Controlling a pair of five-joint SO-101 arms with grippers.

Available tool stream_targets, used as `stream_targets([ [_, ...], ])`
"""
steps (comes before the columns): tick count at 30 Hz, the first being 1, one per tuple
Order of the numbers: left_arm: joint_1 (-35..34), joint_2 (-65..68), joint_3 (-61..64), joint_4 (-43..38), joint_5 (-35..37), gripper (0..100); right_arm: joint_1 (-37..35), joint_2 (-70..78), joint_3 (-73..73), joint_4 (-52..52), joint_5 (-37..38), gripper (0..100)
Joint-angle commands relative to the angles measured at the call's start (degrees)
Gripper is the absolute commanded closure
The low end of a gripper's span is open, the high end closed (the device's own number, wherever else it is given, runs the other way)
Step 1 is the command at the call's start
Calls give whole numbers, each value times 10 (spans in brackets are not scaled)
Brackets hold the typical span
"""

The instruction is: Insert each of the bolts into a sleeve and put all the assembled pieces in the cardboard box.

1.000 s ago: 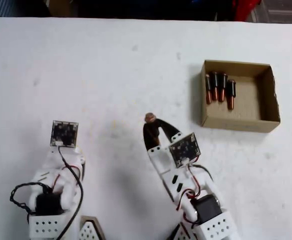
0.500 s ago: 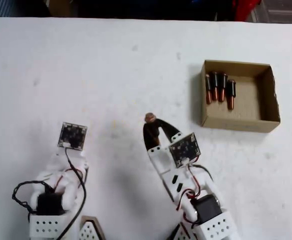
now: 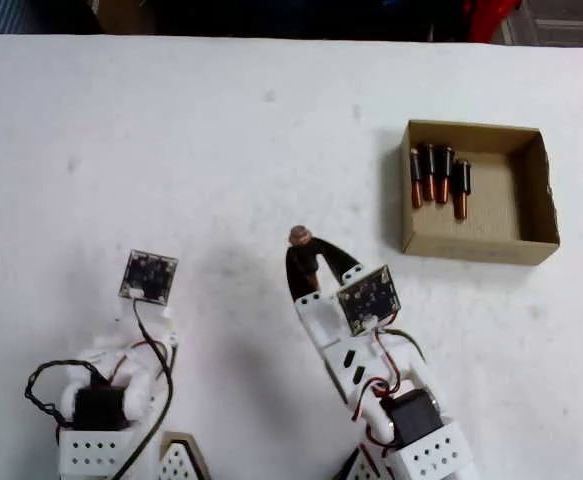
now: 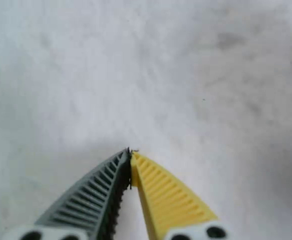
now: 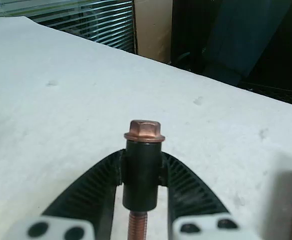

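The right tool (image 5: 141,159) is pinching a sleeved bolt (image 5: 144,131), which likely needs lifting clear over the cardboard box (image 3: 476,247) wall before releasing.

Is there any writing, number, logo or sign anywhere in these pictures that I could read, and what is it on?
None can be read.
The cardboard box has plain walls.
The assembled bolt and sleeve in the right end effector shows no marking.
The circuit boards on the arms' wrists carry only specks too small to read as print.
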Motion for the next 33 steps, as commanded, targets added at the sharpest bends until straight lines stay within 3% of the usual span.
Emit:
stream_targets([
  [1,7,-6,-2,6,-4,977,5,-6,5,12,-2,981],
  [10,4,-6,-2,6,-4,977,15,-7,3,40,-1,982],
  [14,4,-6,-2,6,-6,977,73,-7,-33,72,25,982],
  [22,4,-6,-2,6,-6,977,174,-4,-162,258,43,982],
  [33,4,-6,-2,6,-6,977,273,-1,-294,356,91,983],
])
